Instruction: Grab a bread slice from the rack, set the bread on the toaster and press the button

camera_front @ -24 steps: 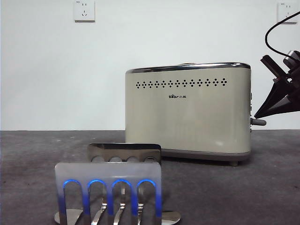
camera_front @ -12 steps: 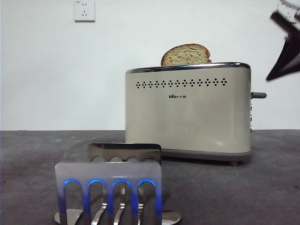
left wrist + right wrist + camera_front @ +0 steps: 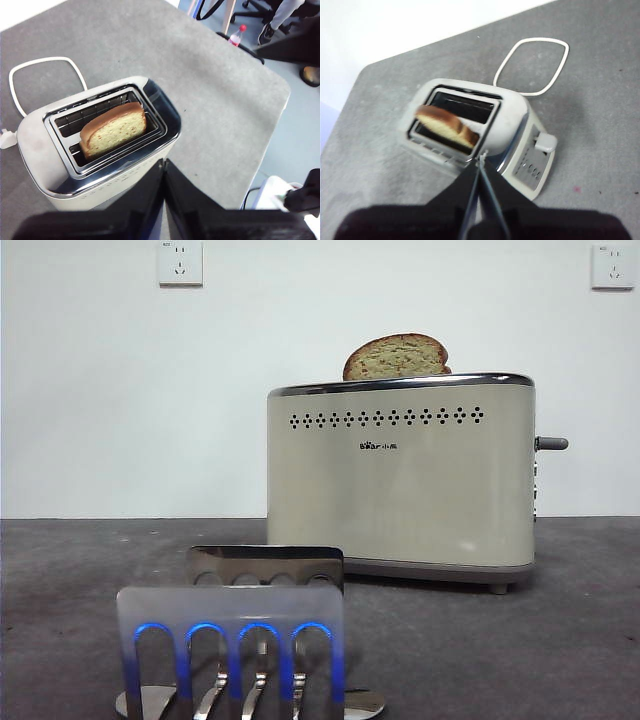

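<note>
Tan-crumbed, dark-crusted slice of bread [image 3: 396, 357] is stood in the slot of the boxy cream toaster [image 3: 400, 480] toward the desk's far edge, its top protruding because the dark grey lever button [image 3: 552, 443] sits high; both the left gripper [image 3: 164, 172] and the right gripper [image 3: 480, 167] are held above, jaws closed on nothing.

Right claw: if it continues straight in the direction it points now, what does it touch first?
Probably the toaster, near its slot rim beside the slice of bread; the shut right claw points there, though depth is unclear.

front view: low, level across table, rack [image 3: 232, 640] nearest | left wrist: high, looking down into toaster [image 3: 100, 150] | right wrist: high, opposite end | shared: toaster, bread [image 3: 447, 128]
</note>
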Controlling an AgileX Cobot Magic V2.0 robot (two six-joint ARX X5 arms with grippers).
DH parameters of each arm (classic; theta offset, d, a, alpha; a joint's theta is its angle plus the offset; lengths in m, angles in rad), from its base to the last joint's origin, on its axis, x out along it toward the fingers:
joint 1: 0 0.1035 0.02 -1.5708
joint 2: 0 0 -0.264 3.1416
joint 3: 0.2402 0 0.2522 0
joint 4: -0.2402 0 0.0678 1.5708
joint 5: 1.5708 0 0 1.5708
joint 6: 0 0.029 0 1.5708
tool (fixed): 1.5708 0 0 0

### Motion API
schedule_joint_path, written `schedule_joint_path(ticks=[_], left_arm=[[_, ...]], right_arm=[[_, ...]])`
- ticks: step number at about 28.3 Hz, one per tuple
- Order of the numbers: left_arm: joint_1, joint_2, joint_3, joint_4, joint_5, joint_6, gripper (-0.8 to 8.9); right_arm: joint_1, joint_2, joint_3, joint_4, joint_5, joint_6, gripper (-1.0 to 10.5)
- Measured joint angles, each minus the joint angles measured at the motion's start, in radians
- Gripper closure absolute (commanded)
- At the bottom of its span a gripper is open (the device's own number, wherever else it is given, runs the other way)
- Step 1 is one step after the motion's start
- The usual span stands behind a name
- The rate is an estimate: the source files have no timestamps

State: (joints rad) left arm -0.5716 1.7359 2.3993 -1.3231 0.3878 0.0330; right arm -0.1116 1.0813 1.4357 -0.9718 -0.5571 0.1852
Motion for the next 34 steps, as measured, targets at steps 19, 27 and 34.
schedule_joint_path(ticks=[19, 27, 34], left_arm=[[0.033, -0.129, -0.028, 0.0, -0.014, 0.034, 8.17], [0.191, -0.446, -0.489, 0.004, -0.127, 0.175, 8.17], [0.451, -0.8, -1.143, 0.318, -0.126, 0.251, 8.17]], right_arm=[[0.0, 0.003, 0.191, -0.11, 0.159, -0.026, 9.5], [-0.001, 0.056, 0.191, -0.146, 0.245, -0.026, 9.5], [0.0, 0.122, 0.191, -0.15, 0.332, -0.026, 9.5]])
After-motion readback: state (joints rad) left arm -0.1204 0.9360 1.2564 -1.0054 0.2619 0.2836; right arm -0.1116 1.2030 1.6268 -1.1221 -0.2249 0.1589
